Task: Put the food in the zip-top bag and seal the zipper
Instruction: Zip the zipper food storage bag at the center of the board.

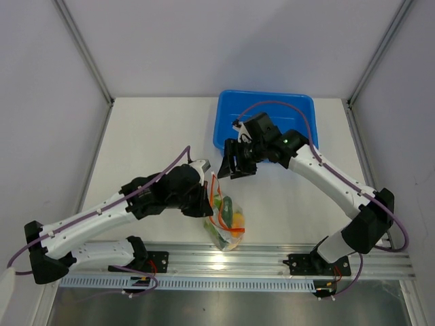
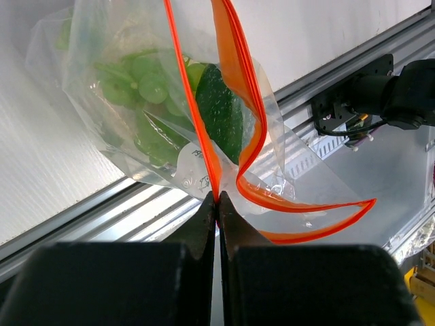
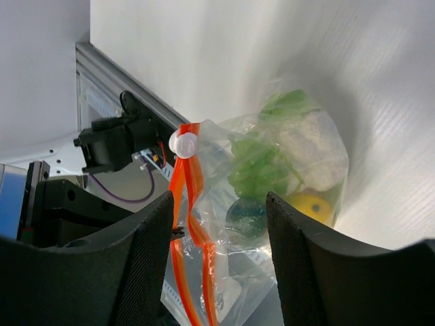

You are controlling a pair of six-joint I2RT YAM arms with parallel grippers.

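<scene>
Two arms at work over a white table (image 1: 156,136). From above, the left gripper (image 1: 207,204) meets the zip-top bag (image 1: 230,224) at the table's near edge, just beside the metal rail (image 1: 285,257). The right gripper (image 1: 234,163) hangs close to the bag, in front of the blue bin (image 1: 299,109), with its jaws spread.

The overhead view shows pale green, dark green and yellow through the plastic. The wrist cameras tell more. The left wrist view shows that gripper's black jaws pressed together on the zipper (image 2: 238,68), pinching one orange-red strip. The other strip curls away to the right, so the mouth gapes there. Behind the strips sit the pea-like cluster (image 2: 136,81) and the cucumber (image 2: 221,109).

The right wrist view looks between its own parted fingers (image 3: 153,258), which grasp nothing, and takes in the bag from the other side. Only here do all four foods show inside it: the white cauliflower (image 3: 312,153) at the top, the green cluster beside it, the mango (image 3: 312,204) lower right, and the cucumber's dark end next to it. A small white round piece (image 3: 183,144) caps the top of the zipper, a detail neither other view shows.
</scene>
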